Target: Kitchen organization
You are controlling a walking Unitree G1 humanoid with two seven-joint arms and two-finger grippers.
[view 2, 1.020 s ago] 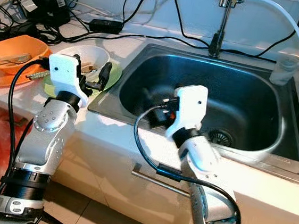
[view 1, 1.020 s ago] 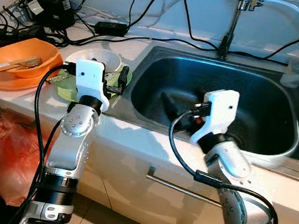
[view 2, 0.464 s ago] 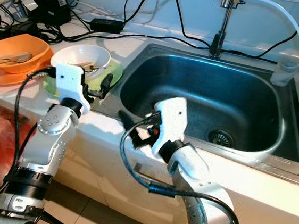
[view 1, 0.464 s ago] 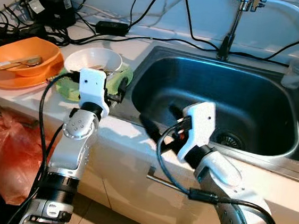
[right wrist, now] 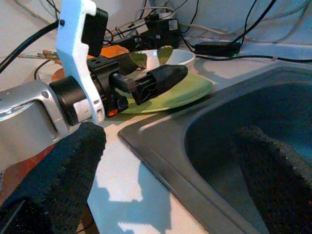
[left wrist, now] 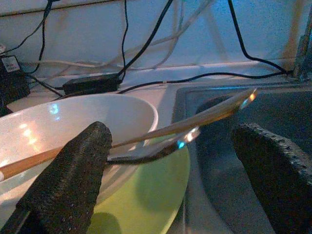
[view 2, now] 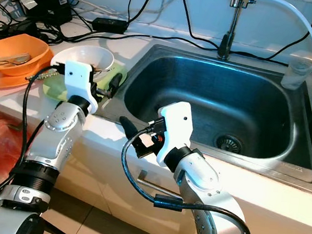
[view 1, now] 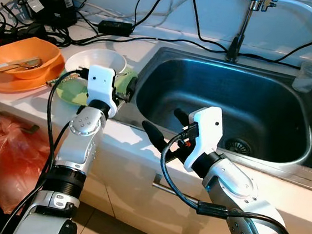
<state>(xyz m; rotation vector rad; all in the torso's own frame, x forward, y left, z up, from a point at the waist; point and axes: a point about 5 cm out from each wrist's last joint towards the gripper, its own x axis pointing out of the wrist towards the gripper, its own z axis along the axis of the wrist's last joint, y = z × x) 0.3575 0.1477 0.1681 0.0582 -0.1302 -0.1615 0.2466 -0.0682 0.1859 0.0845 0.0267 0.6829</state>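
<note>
A white bowl (view 1: 95, 60) sits on a green plate (view 1: 72, 92) on the counter left of the steel sink (view 1: 257, 105). Two metal spoons lean out over the bowl's rim. My left gripper (view 1: 122, 88) is open at the plate's right edge, level with the bowl; the spoons cross between its fingers without touching them. My right gripper (view 1: 166, 125) is open and empty over the sink's front-left corner, pointing toward the plate. The right wrist view looks at the left arm (right wrist: 73, 97) and the plate (right wrist: 190, 92).
An orange bowl (view 1: 17, 60) with utensils lies at the far left. Cables and a power brick (view 1: 50, 5) crowd the back counter. A faucet (view 1: 243, 25) with a hose and a plastic cup (view 1: 311, 74) stand behind the sink. An orange bag (view 1: 6, 157) hangs below.
My right gripper has pulled back out of the sink basin, to the left, to its front-left corner. The left gripper has edged closer to the bowl.
</note>
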